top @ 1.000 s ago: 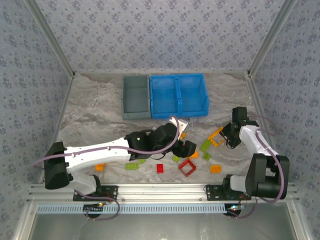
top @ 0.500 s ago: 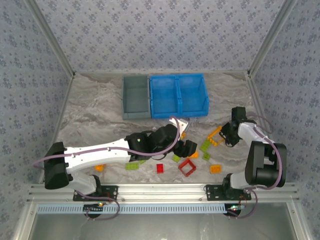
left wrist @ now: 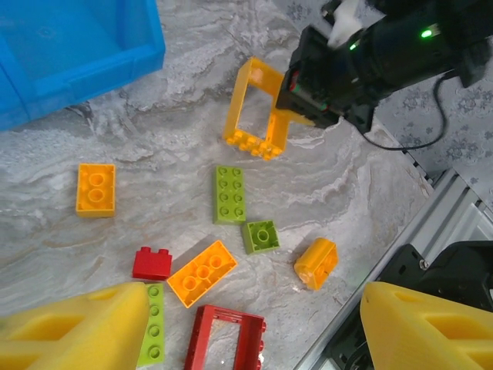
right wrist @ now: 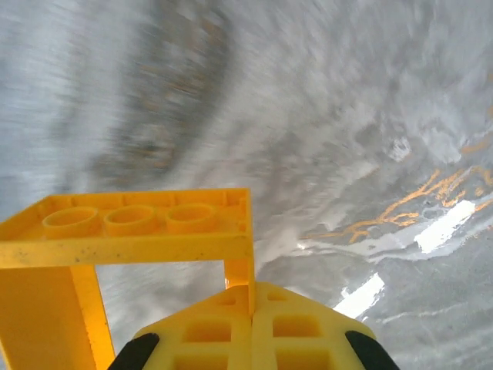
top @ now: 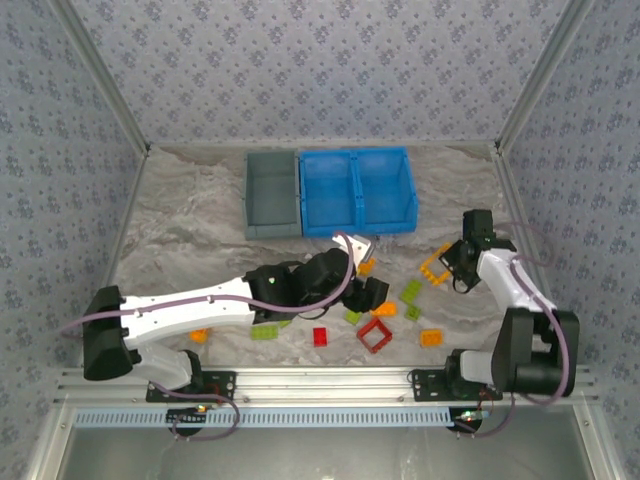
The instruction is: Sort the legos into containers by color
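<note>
My right gripper (top: 456,263) (right wrist: 253,297) is shut on one side bar of an orange open frame lego (top: 436,264) (right wrist: 131,231), which stands tilted at the table's right; this orange frame (left wrist: 258,108) shows in the left wrist view too. My left gripper (top: 368,296) (left wrist: 254,343) hangs open above loose legos: a red frame (left wrist: 227,339) (top: 376,334), an orange brick (left wrist: 202,273), a red brick (left wrist: 152,264), green bricks (left wrist: 229,194) and a green strip (left wrist: 152,324). The grey bin (top: 272,195) and the blue double bin (top: 358,190) stand at the back.
More legos lie near the front: an orange brick (top: 431,337), a red brick (top: 320,336), a green brick (top: 264,332) and an orange one (top: 200,335) beside the left arm. The blue bin's corner (left wrist: 69,46) is close. The metal rail (top: 320,380) borders the front edge.
The right gripper has shifted slightly toward the back with the orange frame, which now lies flatter. The left arm has barely moved.
</note>
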`<move>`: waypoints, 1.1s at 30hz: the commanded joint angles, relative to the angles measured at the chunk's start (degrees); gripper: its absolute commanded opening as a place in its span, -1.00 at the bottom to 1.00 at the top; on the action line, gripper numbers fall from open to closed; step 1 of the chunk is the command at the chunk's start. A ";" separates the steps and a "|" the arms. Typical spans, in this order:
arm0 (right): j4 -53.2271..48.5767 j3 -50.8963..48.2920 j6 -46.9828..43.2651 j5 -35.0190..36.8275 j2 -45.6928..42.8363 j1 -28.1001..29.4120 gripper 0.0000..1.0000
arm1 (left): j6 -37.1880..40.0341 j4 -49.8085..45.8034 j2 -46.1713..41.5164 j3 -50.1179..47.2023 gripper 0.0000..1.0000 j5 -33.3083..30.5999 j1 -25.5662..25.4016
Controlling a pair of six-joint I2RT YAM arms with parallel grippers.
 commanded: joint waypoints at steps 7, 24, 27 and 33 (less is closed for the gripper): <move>-5.38 25.07 -14.88 15.89 2.06 18.49 -1.00 | 1.98 -9.22 -4.38 9.14 0.47 -8.47 2.02; -9.72 64.66 -32.34 8.01 48.61 18.04 -1.00 | -1.75 -12.44 -2.15 15.28 0.52 -2.80 18.84; -12.33 70.99 -32.32 6.99 54.81 17.83 -1.00 | -1.61 -12.53 -1.59 15.03 0.53 -2.72 18.93; -13.53 77.64 -31.75 4.56 62.36 17.56 -1.00 | -2.18 -12.66 -1.03 13.01 0.52 -2.65 18.93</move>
